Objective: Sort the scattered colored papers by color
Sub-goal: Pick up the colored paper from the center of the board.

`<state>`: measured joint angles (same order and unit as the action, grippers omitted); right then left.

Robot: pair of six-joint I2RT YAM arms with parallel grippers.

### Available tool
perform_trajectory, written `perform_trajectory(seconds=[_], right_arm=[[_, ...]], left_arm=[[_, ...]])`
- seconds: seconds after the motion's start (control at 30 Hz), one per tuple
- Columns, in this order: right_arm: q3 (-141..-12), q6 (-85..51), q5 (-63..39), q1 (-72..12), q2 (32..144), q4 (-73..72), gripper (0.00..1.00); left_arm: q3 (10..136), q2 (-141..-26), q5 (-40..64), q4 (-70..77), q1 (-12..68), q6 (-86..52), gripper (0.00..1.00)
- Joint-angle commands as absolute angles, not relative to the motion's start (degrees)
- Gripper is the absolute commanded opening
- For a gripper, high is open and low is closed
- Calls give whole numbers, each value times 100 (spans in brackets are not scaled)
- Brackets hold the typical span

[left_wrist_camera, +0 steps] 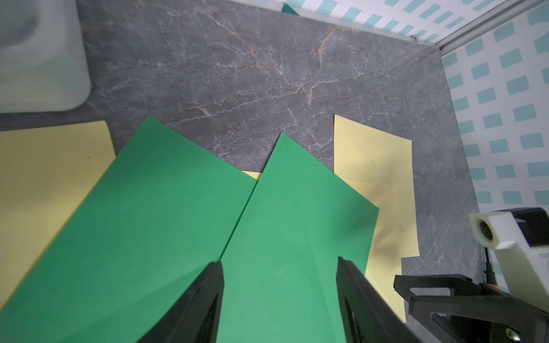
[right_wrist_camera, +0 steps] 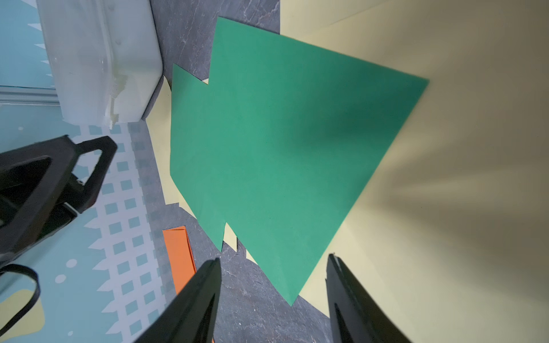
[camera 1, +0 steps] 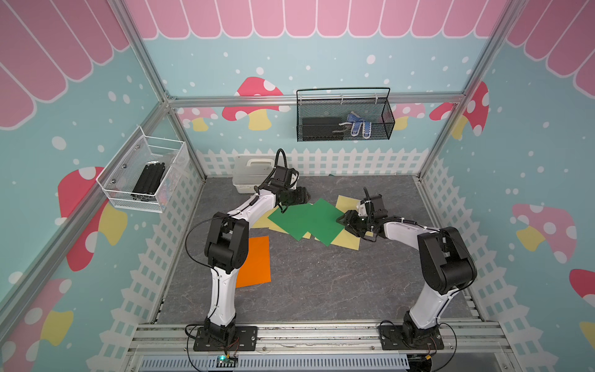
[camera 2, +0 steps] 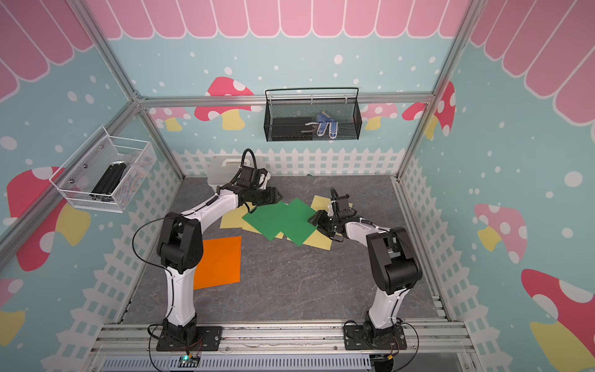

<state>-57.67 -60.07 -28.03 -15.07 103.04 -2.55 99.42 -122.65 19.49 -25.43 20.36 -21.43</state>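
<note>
In a top view two green sheets overlap mid-worktop, lying on yellow sheets that show on both sides. An orange sheet lies flat apart from them, partly hidden by the left arm. The left fingers hang at the pile's far edge, near a white box. The right fingers are at its right edge. The left wrist view shows the left fingers set wide over a green sheet, gripping nothing, with yellow beyond. The right wrist view shows the right fingers likewise wide and empty, with a green corner lying between them and yellow alongside.
</note>
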Motion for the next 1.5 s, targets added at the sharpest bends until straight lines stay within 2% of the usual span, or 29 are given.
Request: perform_trajectory(seconds=[0.0,0.57,1.27,1.47], right_arm=[[-5603,-6480,-3051,-1446,10487,-905,59],[-5112,-7003,-3348,-1424,10704,-1703,58],[-4924,-6981,-3317,-1312,10837,-1824,58],[-4939,-7020,-3374,-1292,11246,-1967,58]], left_arm=[[10051,-12466,2226,-2510,2119,-2186,63],[9653,-12752,2504,-1969,2250,-2494,63],[9342,-12985,2473,-1917,2317,-2531,62],[9256,-13025,2481,-1885,2320,-2534,62]])
